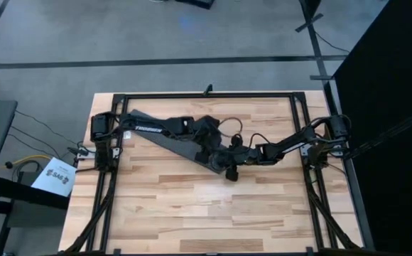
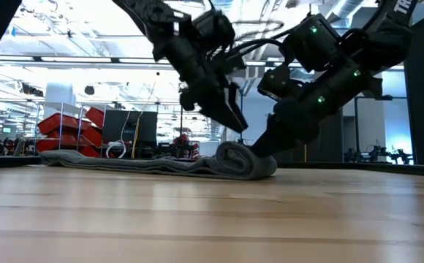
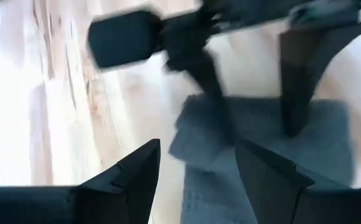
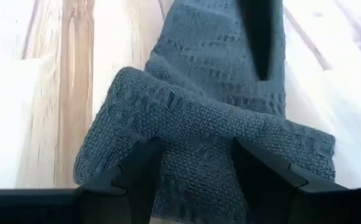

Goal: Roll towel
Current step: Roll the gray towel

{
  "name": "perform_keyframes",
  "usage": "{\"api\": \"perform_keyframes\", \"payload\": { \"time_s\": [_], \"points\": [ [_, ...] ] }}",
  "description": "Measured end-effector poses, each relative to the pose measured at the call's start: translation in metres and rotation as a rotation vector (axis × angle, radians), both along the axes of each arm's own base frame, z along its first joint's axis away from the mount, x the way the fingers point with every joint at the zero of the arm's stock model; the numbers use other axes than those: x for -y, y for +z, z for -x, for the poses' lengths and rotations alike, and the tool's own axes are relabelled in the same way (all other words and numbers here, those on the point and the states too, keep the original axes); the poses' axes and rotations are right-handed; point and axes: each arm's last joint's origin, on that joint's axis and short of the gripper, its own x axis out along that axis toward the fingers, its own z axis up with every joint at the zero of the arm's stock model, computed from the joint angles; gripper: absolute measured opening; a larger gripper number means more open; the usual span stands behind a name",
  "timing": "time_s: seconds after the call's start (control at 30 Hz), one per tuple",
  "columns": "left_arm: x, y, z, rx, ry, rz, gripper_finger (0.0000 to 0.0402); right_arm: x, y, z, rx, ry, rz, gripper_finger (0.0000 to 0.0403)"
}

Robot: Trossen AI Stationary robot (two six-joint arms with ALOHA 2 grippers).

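Observation:
The dark grey towel point(image 1: 165, 136) lies as a long strip slanting across the far half of the table. Its right end is rolled into a small roll point(image 2: 235, 161) that rests on the wood; the remainder lies flat point(image 2: 124, 162). My right gripper point(image 4: 196, 168) comes in from the right and stands open on the roll, which fills the gap between its fingers. My left gripper point(image 2: 234, 123) hangs open just above the roll and the flat strip behind it, fingers pointing down, touching nothing. One of its fingers point(image 4: 261, 37) shows in the right wrist view. My right gripper rests both spread fingers point(image 3: 295, 93) on the towel's rolled end point(image 4: 193, 134). They slant down from the table's right side and stand apart along the roll's length. The cloth bulges up between them. The roll sits on the table, and the strip behind it lies slack.
Black frame rails point(image 1: 206, 94) run along the table's far edge and both sides. Bare wood point(image 1: 206, 213) spreads over the whole near half. Beyond the table, the low view shows red bins point(image 2: 66, 124) and shelving in the room.

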Motion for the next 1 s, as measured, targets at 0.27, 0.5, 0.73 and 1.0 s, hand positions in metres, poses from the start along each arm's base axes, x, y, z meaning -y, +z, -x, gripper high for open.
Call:
{"api": "perform_keyframes", "payload": {
  "time_s": [0.27, 0.5, 0.73, 1.0],
  "points": [
    [-0.002, -0.034, -0.005, -0.05, -0.012, 0.117, 0.0195, -0.001, -0.001, 0.001, -0.023, 0.025, -0.017, 0.0189],
    [0.011, -0.042, -0.007, -0.088, -0.026, 0.133, 0.0195, -0.002, -0.001, 0.002, -0.034, 0.046, -0.004, 0.0189],
    [0.011, -0.055, -0.016, -0.059, 0.005, 0.159, 0.0195, -0.005, 0.022, 0.018, -0.091, 0.055, 0.001, 0.0189],
    [0.014, -0.083, -0.036, 0.04, 0.057, 0.225, 0.0179, -0.016, 0.045, 0.059, -0.202, -0.013, -0.074, 0.0189]
  ]
}}
